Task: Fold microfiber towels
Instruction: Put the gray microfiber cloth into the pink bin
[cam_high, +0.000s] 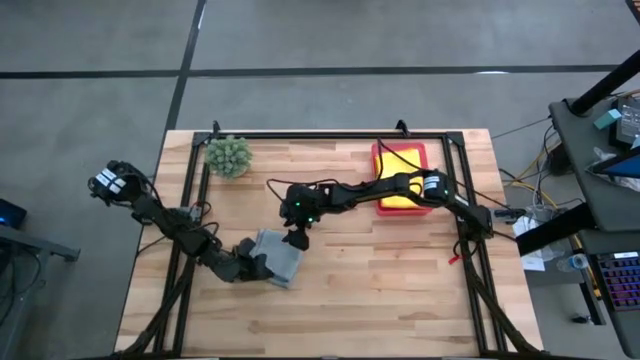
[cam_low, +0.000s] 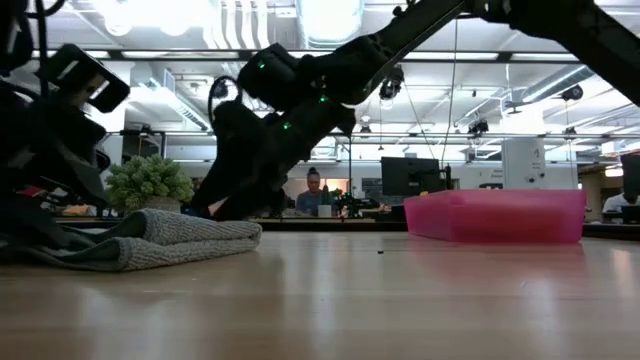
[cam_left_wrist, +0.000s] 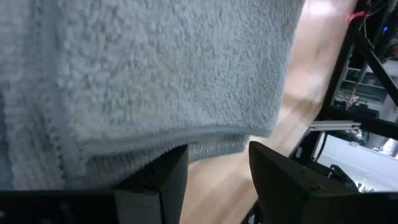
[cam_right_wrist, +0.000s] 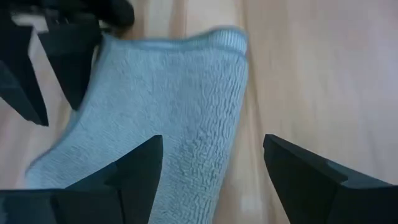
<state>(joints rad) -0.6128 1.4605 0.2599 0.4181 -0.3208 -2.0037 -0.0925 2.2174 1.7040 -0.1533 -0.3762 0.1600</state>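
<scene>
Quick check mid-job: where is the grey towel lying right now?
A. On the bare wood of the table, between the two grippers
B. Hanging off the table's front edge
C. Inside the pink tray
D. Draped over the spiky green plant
A: in the high view the grey towel lies folded on the wooden table, between the left gripper and the right gripper, well away from the pink tray and the green plant.
</scene>
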